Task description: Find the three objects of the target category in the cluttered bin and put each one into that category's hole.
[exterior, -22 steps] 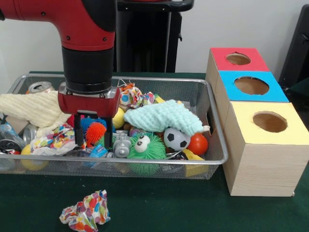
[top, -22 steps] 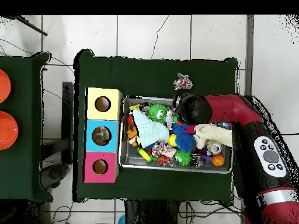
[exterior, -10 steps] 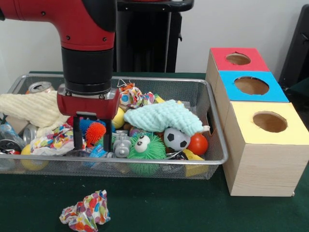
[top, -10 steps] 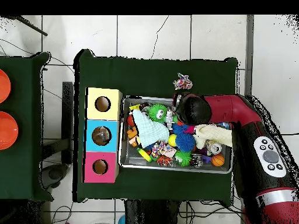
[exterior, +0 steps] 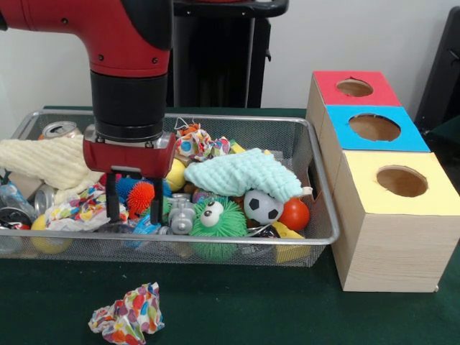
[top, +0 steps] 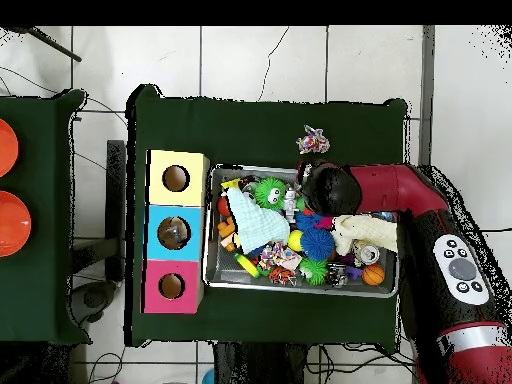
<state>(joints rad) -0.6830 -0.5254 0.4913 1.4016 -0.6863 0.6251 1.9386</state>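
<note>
Front view showed the gripper (exterior: pixel 134 205) above the wire bin (exterior: pixel 320 190), jaws wide and empty, either side of an orange spiky ball (exterior: pixel 141 195) near the bin's front edge.

Silver wire-mesh bin (exterior: pixel 320 215) on dark green table cloth (exterior: pixel 287 316). Mint-green waffle cloth (exterior: pixel 241 175), black-and-white soccer ball (exterior: pixel 261 207), fuzzy green googly-eyed ball (exterior: pixel 219 228), orange spiky ball (exterior: pixel 142 196), cream towel (exterior: pixel 44 162). Multicolour polka-dot crumpled paper (exterior: pixel 128 313); box tops red (exterior: pixel 381 91), blue (exterior: pixel 406 138), yellow (exterior: pixel 438 190) over pale wood.
</note>
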